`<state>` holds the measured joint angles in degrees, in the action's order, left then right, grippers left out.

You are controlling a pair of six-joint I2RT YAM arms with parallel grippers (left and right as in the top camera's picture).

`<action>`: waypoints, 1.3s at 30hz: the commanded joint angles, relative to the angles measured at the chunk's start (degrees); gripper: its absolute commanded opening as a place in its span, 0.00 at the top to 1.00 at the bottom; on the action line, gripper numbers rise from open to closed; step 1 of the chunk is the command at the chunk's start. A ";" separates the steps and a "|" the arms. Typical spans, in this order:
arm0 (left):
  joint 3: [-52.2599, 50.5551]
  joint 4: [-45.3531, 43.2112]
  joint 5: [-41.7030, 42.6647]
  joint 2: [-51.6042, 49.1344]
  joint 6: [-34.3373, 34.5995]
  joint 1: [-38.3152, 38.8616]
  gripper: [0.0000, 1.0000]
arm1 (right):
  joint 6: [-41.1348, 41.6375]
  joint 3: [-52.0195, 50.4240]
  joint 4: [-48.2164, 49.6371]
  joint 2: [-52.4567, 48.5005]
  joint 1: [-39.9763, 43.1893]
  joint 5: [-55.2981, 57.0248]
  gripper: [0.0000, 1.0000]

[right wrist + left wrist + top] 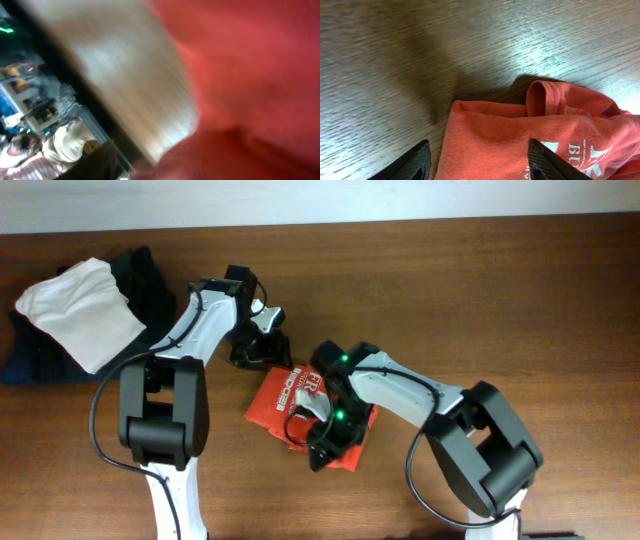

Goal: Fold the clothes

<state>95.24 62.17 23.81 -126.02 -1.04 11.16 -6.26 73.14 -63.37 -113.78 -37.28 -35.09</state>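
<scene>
Overhead, a folded white garment [80, 315] on dark garments [150, 280] lies well off to the left tool's outer side. The left tool [262, 342] hovers with fingers spread, gripping nothing, over the far corner of the orange-red T-shirt [272, 398]. The shirt sits bunched on the tabletop [450, 290] between the two tools. Its long axis seems to slant from the left tool down toward the right one, with a hemmed opening facing the left tool. The right tool [325, 430] sits over the shirt's near end, and I cannot tell whether it is clamped. If it pinches several layers, I reckon a lift could drag the unpinned bundle and undo its folds.
</scene>
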 commanded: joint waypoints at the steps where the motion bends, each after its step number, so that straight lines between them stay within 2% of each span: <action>1: 0.37 0.42 0.76 -0.42 0.33 0.22 0.38 | 13.29 -2.23 -3.89 -0.70 2.19 21.77 0.42; 3: 0.37 0.39 0.76 -0.42 0.33 0.20 0.38 | 13.18 -2.21 -3.91 -0.57 4.00 22.51 0.36; 5: 0.37 0.63 0.76 -0.42 0.33 0.22 0.39 | 13.07 -2.21 -3.74 -0.50 4.90 24.06 0.36; 8: 0.26 1.79 0.33 -0.42 0.33 0.72 0.39 | 17.77 -2.21 -3.93 -0.48 7.13 29.24 0.36; 10: -0.66 2.69 -1.25 -0.42 0.33 1.51 0.39 | 17.09 -2.21 -3.54 -0.48 9.20 29.38 0.31; 14: -5.81 3.10 -1.57 -0.42 0.35 3.80 0.39 | 16.04 -2.10 -2.43 -0.48 12.02 38.01 0.31; 16: -6.60 3.41 -1.60 -0.39 0.33 5.18 0.39 | 16.00 -1.95 -3.08 0.09 13.03 38.36 0.32; 19: -3.30 3.89 -1.36 -0.07 0.33 4.00 0.39 | 16.04 -1.81 -3.10 6.54 13.05 38.40 0.31; 21: 0.39 4.92 4.09 0.09 -0.59 2.29 0.37 | 16.02 -1.60 -3.08 11.89 13.81 38.40 0.28; 23: 3.13 3.98 16.55 0.09 -5.51 0.55 0.28 | 16.00 -1.57 -3.32 18.23 16.26 38.38 0.17; 24: 3.17 2.64 17.53 0.09 -5.53 0.04 0.23 | 15.98 -1.57 -3.76 21.33 18.25 38.40 0.12; 25: 3.04 2.34 17.31 -0.04 -5.55 0.02 0.16 | 15.98 -1.57 -4.17 23.39 20.20 38.38 0.11; 27: 1.88 2.32 17.33 -0.13 -7.28 0.76 0.13 | 15.98 -1.57 -5.16 25.22 23.87 38.38 0.10; 28: 1.36 2.08 17.33 -0.35 -7.72 1.11 0.08 | 15.98 -1.57 -5.75 25.31 25.27 38.34 0.11; 33: -5.38 -3.85 17.27 -1.55 -7.65 1.90 0.06 | 15.96 -1.57 -8.66 25.29 28.70 38.38 0.11; 36: -8.24 -5.75 17.31 -3.80 -7.61 2.12 0.06 | 15.96 -1.57 -8.90 25.29 28.76 38.38 0.10; 37: -8.57 -5.55 19.58 -5.20 -7.63 2.69 0.11 | 15.96 -1.57 -8.94 25.29 28.76 38.38 0.10; 38: -9.11 -5.55 23.45 -6.21 -7.67 3.67 0.27 | 15.96 -1.57 -9.07 25.29 28.76 38.38 0.10; 39: -9.51 -5.60 26.58 -6.64 -7.69 5.03 0.34 | 15.96 -1.57 -9.20 25.29 28.79 38.38 0.10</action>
<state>88.75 56.64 44.40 -127.37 -7.84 13.28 9.23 71.13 -72.20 -89.36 -9.02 2.37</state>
